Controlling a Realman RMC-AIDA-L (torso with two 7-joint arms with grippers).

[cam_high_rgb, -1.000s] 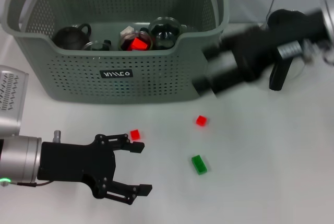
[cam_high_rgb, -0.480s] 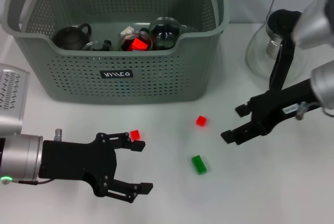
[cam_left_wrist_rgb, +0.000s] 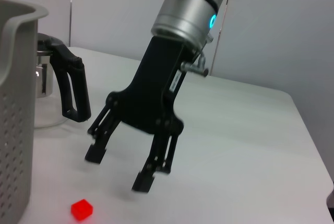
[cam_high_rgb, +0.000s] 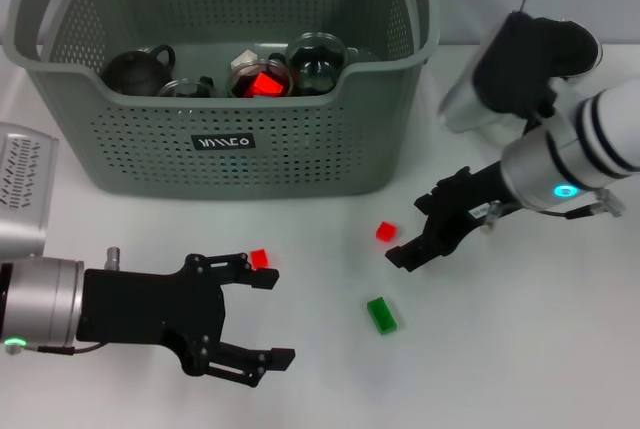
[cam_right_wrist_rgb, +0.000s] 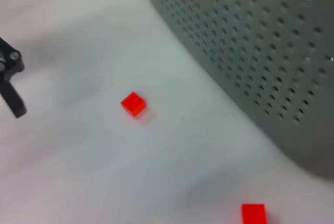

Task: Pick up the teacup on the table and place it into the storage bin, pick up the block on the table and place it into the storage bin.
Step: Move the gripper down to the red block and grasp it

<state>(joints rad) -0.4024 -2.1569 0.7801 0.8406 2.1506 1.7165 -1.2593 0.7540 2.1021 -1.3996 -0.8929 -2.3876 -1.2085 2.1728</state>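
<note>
The small bright-red plastic cube block [cam_high_rgb: 385, 231] lies bare on the white table [cam_high_rgb: 520, 349], just beside the fingertips of the black two-fingered right gripper [cam_high_rgb: 422, 234], whose fingers are spread with nothing between them. Behind both stands the large grey-green perforated plastic storage bin [cam_high_rgb: 230, 139], holding dark teaware. The left wrist view shows a glass pot with a black handle [cam_left_wrist_rgb: 70, 91] beyond the right gripper; the black left gripper [cam_high_rgb: 262, 319] hovers splayed, near a second red block [cam_high_rgb: 259, 258].

On the table: red blocks, two [cam_high_rgb: 385, 232] [cam_high_rgb: 259, 258]; green block, one [cam_high_rgb: 381, 314]; basket, one [cam_high_rgb: 150, 154]; grippers, two [cam_high_rgb: 427, 231] [cam_high_rgb: 256, 317]; glass pot, one [cam_left_wrist_rgb: 44, 96].
</note>
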